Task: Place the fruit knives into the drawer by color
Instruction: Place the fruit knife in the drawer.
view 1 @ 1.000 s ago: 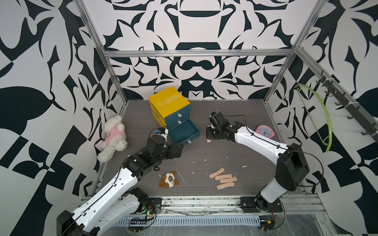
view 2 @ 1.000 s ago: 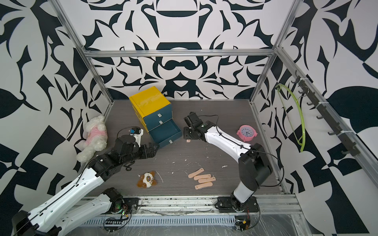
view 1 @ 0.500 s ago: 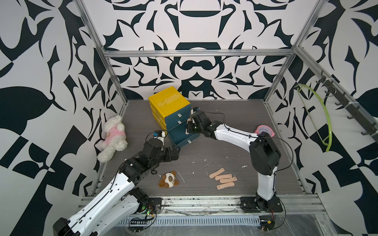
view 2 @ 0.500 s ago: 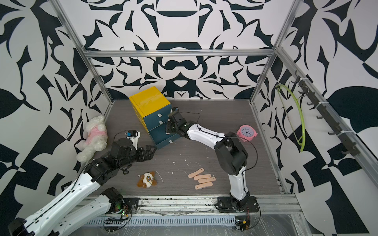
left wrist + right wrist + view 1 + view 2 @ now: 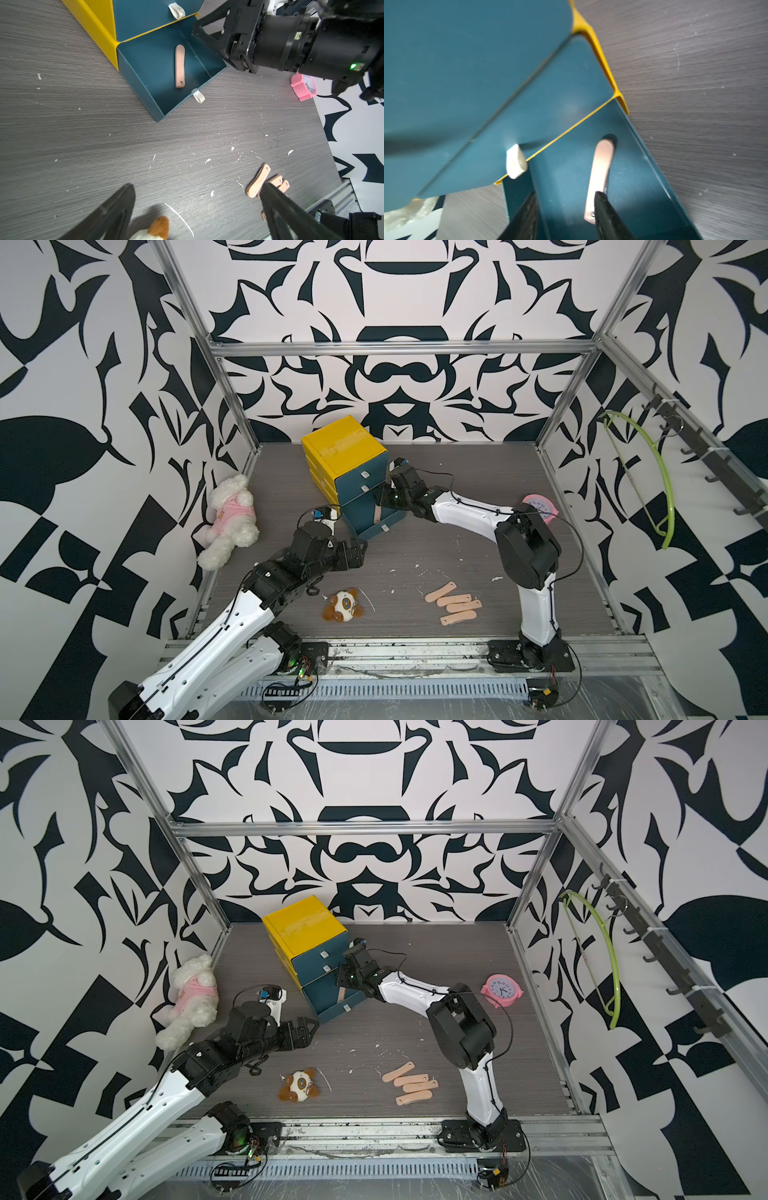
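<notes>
Top view, five knives [image 5: 455, 598], one open drawer [image 5: 369, 533]

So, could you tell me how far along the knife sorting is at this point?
Done: one peach knife lies flat in the open bottom drawer. In hand: nothing; the right gripper hovers over that drawer with fingers apart, and the left gripper is open and empty. Left: four peach knives on the table. The upper drawers are shut, so their contents cannot be seen.
</notes>
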{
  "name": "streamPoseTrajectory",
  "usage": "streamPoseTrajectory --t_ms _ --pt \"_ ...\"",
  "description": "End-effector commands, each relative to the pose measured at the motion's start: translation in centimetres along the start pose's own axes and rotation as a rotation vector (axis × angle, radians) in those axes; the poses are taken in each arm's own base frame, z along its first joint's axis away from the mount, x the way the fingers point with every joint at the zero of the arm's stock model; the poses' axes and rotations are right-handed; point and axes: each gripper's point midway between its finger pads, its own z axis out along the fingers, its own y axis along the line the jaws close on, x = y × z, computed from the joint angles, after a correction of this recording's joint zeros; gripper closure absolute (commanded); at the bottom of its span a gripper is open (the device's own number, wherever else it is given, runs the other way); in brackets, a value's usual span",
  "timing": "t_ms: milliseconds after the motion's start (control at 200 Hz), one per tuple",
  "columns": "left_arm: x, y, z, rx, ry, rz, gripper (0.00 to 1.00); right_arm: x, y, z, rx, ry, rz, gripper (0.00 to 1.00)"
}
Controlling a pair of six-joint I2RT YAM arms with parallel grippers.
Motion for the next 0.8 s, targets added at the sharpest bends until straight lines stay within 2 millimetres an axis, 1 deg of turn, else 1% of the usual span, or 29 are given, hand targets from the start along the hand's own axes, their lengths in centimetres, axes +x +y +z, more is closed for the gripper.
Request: streamPoseTrajectory --t_ms 0,110,165,245,325,390,440,535,655,695,775,795 --pt "0.3 -0.3 -0.1 0.013 0.018 0.027 0.01 -3.7 3.4 -3.3 -0.083 -0.096 -0.015 0.51" --pt "0.1 -0.5 -0.3 0.019 0.017 0.041 0.01 -3.6 3.3 -5.3 -0.087 -0.110 0.003 0.51" --pt "0.0 -0.6 -0.4 0.019 0.019 0.048 0.01 -3.5 3.1 -6.7 -0.088 -0.115 0.010 0.52" --pt "-0.2 -0.9 -0.5 0.027 0.018 0.056 0.01 -2.8 2.7 -8.7 -0.079 -0.112 0.008 0.52" --pt "-0.4 -1.5 -0.4 0.050 0.022 0.073 0.01 -1.9 1.6 -10.9 -0.056 -0.114 0.011 0.52" --pt "-0.2 -2.2 -0.1 0.077 0.054 0.094 0.01 -0.9 -0.1 -12.7 -0.016 -0.123 0.015 0.52" --pt "0.4 -2.9 0.4 0.095 0.093 0.120 0.01 -0.3 -1.4 -14.0 0.022 -0.120 0.022 0.52" --pt "2.3 -4.9 1.7 0.118 0.170 0.196 0.01 1.0 -4.6 -15.8 0.102 -0.092 0.028 0.52" --pt "6.1 -8.0 3.9 0.159 0.295 0.307 0.00 2.5 -9.7 -17.5 0.213 -0.070 0.081 0.51" --pt "7.3 -8.8 4.7 0.170 0.340 0.335 0.01 2.9 -11.1 -18.0 0.235 -0.065 0.104 0.51" --pt "9.7 -10.5 6.0 0.200 0.424 0.395 0.04 3.7 -13.0 -19.1 0.259 -0.068 0.135 0.51" --pt "10.6 -10.7 6.7 0.194 0.456 0.414 0.05 3.9 -13.3 -19.4 0.263 -0.069 0.135 0.51"
